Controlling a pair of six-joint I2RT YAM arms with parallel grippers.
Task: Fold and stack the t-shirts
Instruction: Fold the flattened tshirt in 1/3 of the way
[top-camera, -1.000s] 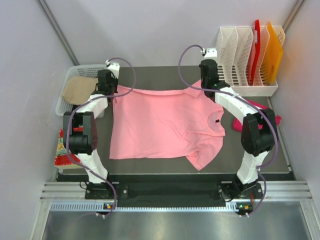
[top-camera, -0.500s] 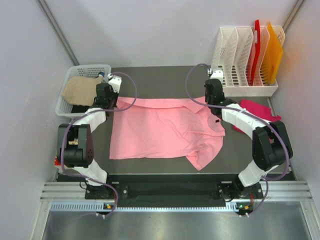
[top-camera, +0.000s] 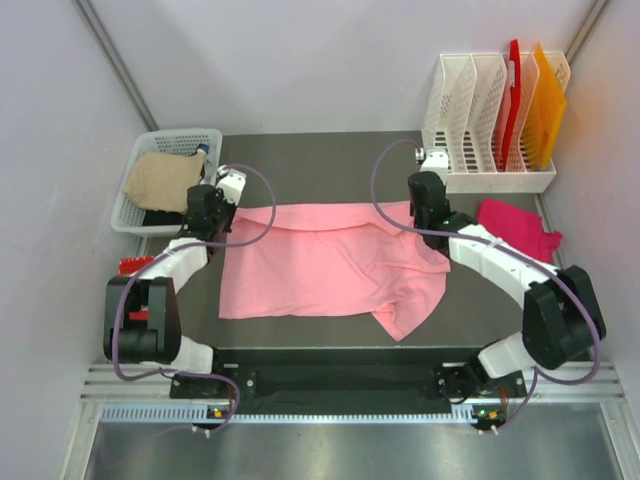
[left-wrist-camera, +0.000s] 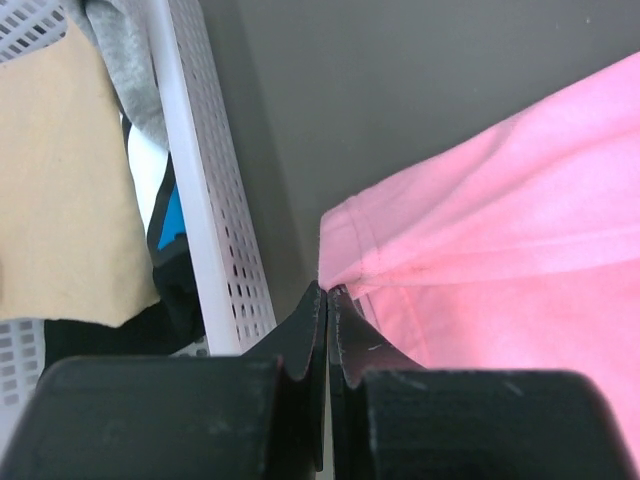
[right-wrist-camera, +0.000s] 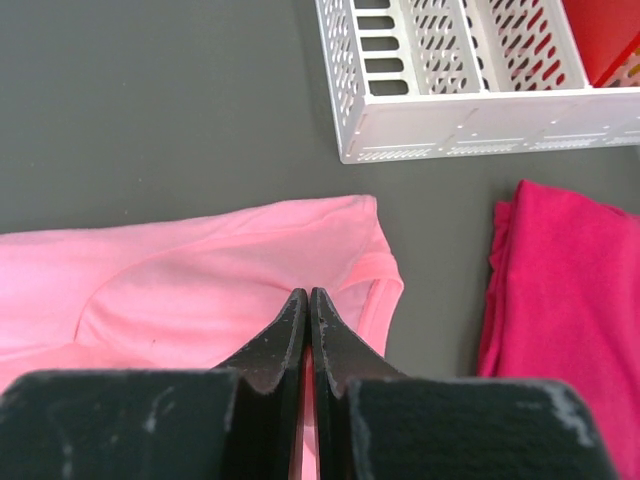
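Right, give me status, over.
Left gripper shut on pink t-shirt, far-left corner. Right gripper shut on far-right corner. Magenta t-shirt apart, right side. Nothing blocking.

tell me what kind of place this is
Probably a robot test cell for laundry folding: a dark grey table boxed in by plain pale walls, a salmon-pink t-shirt lying on it, a white perforated plastic basket of clothes.

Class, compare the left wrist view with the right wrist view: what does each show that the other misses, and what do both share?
Left wrist only: the white basket holding a tan cloth. Right wrist only: the white rack and the magenta t-shirt. Both: the pink t-shirt pinched between shut black fingers, on the dark table.
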